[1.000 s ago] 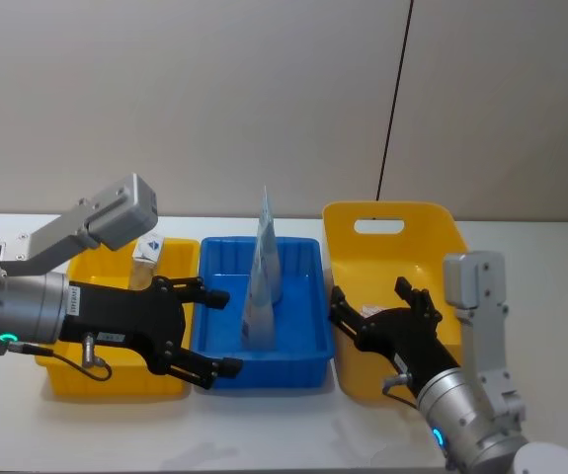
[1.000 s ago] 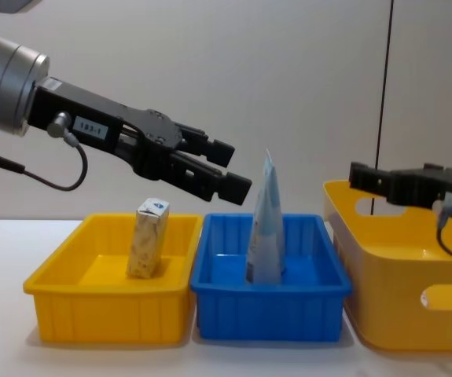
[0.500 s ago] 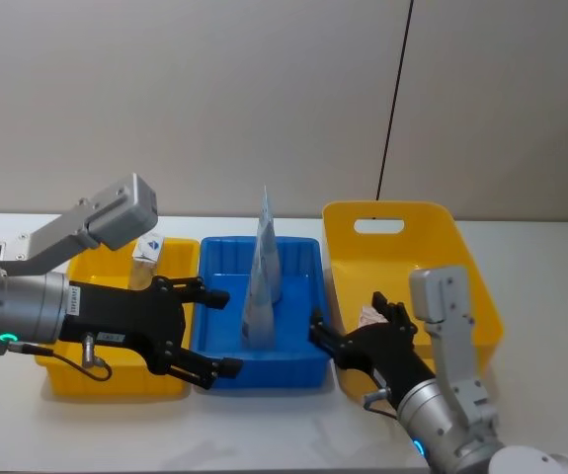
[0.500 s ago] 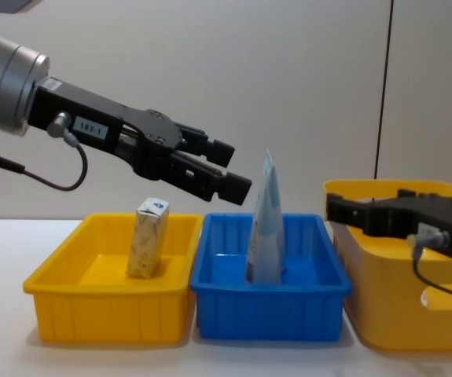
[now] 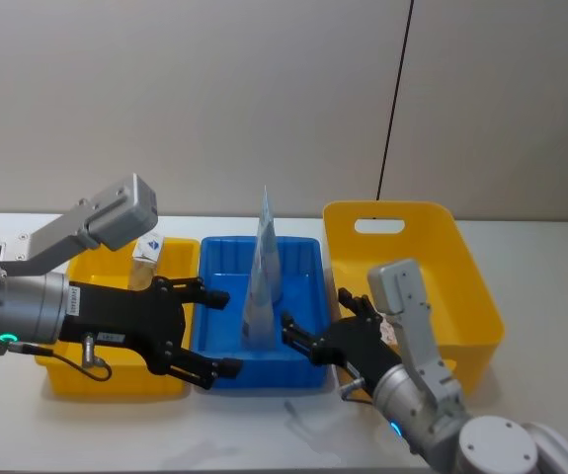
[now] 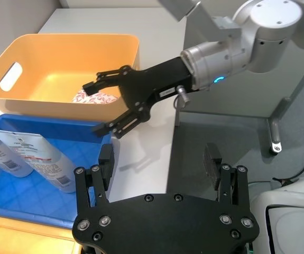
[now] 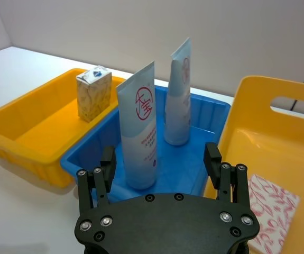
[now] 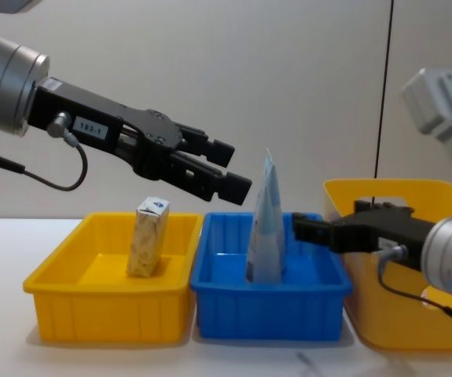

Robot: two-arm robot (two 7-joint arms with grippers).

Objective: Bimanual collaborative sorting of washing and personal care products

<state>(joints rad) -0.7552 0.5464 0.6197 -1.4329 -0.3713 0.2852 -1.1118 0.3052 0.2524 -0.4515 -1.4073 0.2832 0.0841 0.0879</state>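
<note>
At the far left, the yellow tray holds a small carton standing upright near its back wall. It seems to be the place for boxed goods.

The left gripper hovers above the seam between that tray and the blue tray. Its fingers are spread wide and hold nothing. Held high, it is above both trays' contents and would not knock them. It looks placed to take an item from the other arm or to reach down into either tray.

In the blue tray, two squeeze tubes stand on their caps, crimped ends up, one in front of the other toward the tray's middle. Standing like this they take little floor space, but they are tall and narrow and a sideways brush would probably tip them.

The right gripper is low over the blue tray's right edge with its fingertips pointing toward the tubes, just beside them. Its jaws are wide apart and empty.

The large yellow basket at the far right has a cut-out handle and appears to be the supply bin. A flat leaf-printed box lies on its floor near the wall next to the blue tray, ungrasped. That box is likely the next piece to sort, and it probably belongs with the carton in the left tray.
</note>
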